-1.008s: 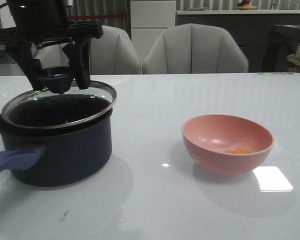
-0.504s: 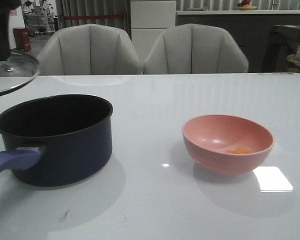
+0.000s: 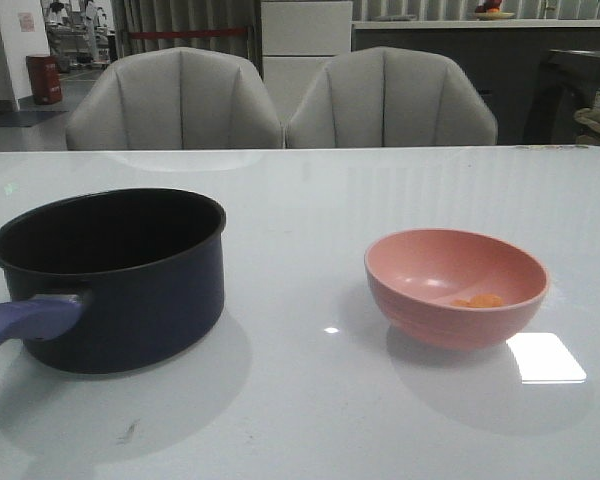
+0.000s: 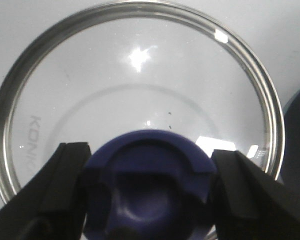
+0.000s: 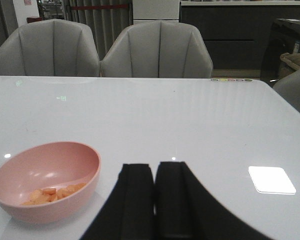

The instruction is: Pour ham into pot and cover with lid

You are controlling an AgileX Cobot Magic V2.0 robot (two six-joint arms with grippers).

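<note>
The wide dark navy pot (image 3: 110, 275) stands uncovered on the left of the white desk (image 3: 310, 400); its long blue-purple handle (image 3: 25, 322) points toward the camera and off to the left. The pink round bowl (image 3: 456, 287) sits well apart on the right, holding small orange-pink ham slices (image 5: 52, 193) at its bottom. The left gripper (image 4: 150, 190) has its jaws clamped on the blue knob of the round glass lid with metal rim (image 4: 135, 95), held flat beside the pot. The right gripper (image 5: 155, 200) hovers near the bowl, jaws pressed together, holding nothing.
</note>
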